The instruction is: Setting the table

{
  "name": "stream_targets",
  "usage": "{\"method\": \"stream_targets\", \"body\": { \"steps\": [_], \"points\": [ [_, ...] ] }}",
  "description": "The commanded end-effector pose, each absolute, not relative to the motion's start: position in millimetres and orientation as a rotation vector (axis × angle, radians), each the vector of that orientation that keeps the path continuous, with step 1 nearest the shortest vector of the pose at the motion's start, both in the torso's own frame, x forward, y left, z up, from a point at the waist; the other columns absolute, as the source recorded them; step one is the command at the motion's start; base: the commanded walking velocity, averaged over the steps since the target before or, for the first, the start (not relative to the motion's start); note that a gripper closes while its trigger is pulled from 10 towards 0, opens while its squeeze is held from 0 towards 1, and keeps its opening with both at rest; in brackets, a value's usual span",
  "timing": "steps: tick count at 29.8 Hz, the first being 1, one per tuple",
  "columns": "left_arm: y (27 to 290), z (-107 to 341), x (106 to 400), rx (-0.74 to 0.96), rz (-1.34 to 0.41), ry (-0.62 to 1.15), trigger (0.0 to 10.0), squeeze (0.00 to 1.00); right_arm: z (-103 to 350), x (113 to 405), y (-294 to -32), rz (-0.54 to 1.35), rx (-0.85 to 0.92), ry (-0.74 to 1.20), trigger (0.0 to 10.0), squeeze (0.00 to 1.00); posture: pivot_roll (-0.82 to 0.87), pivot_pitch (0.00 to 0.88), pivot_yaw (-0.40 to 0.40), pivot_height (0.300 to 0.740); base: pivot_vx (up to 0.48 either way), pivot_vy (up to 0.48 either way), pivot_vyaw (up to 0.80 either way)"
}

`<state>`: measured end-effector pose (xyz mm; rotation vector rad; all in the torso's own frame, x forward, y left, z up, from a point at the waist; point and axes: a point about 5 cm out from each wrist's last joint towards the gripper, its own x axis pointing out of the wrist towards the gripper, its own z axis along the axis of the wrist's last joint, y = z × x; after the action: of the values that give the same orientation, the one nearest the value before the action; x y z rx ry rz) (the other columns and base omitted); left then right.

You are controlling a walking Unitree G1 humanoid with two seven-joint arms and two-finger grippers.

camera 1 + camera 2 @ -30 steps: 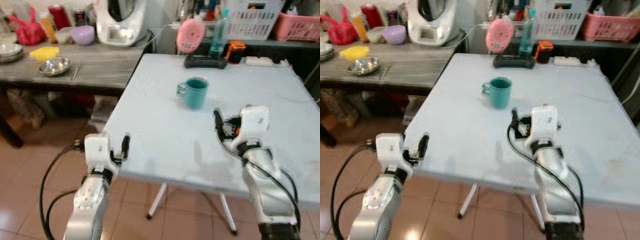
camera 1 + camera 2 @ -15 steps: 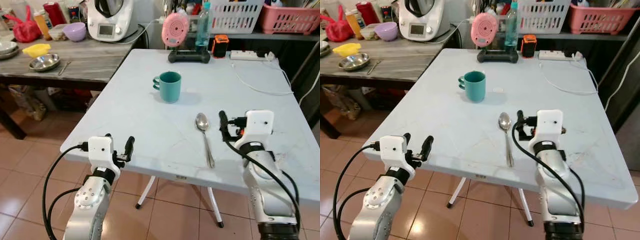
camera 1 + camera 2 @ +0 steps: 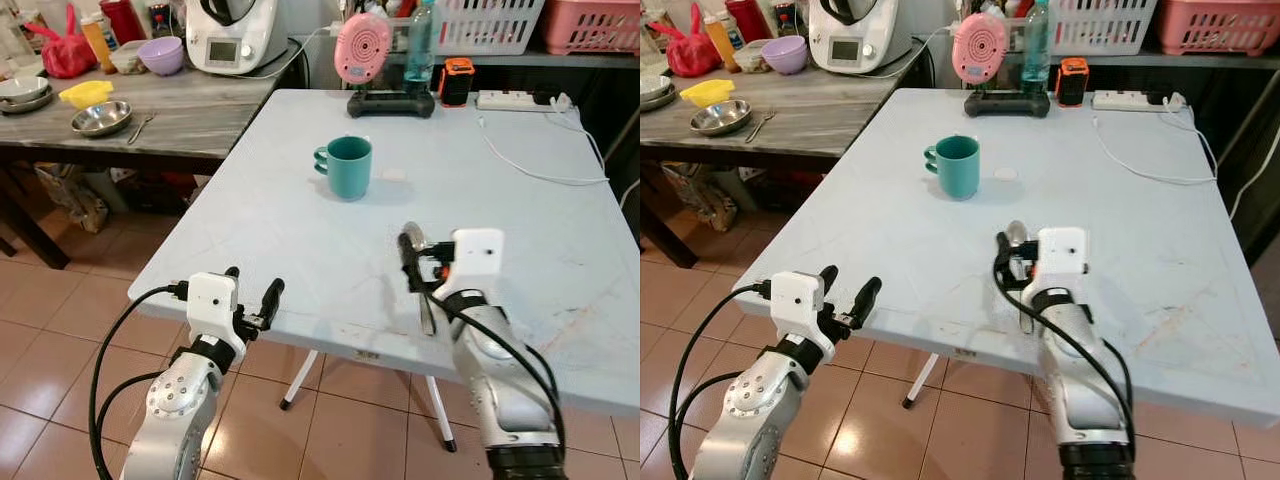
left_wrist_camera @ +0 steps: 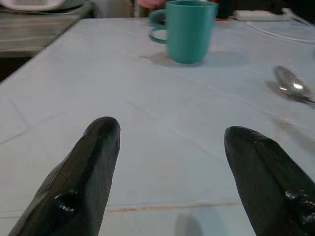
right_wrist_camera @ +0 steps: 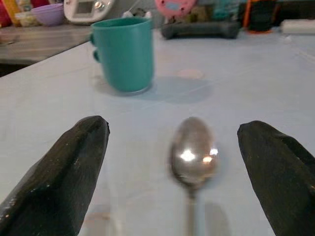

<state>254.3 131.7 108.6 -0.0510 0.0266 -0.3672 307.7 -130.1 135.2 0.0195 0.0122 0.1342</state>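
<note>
Right wrist view: spoon point(image 5: 192, 153) lies between the spread right gripper point(image 5: 179, 169) fingers.

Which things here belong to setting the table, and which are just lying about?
Job in hand:
- spoon, lying between the open fingers of the right gripper
- teal mug on the white table
- left gripper, open at the table's near edge

Lying about:
- pink fan
- power strip
- steel bowl
- purple bowl

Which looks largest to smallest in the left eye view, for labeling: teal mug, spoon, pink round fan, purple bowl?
1. Pink round fan
2. Teal mug
3. Purple bowl, farther away, so unsure
4. Spoon, mostly hidden behind the right gripper; rank unsure
</note>
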Motion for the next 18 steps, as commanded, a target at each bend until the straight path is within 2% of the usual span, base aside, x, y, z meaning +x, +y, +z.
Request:
{"method": "stream_targets", "body": {
  "steps": [1,18],
  "points": [
    [128.1,110.3,247.7,-0.030,-0.451,0.025,10.0,0.00,134.3,310.4,-124.3,0.144,0.022,0.027,10.0,0.00,-0.12,0.089,0.081,0.740,0.000,0.000,0.00],
    [114.1,112.1,237.8,-0.006,-0.667,0.025,10.0,0.00,112.6,319.2,-133.6,0.049,0.063,0.168,10.0,0.00,-0.12,0.088,0.072,0.740,0.000,0.000,0.00]
  ]
}}
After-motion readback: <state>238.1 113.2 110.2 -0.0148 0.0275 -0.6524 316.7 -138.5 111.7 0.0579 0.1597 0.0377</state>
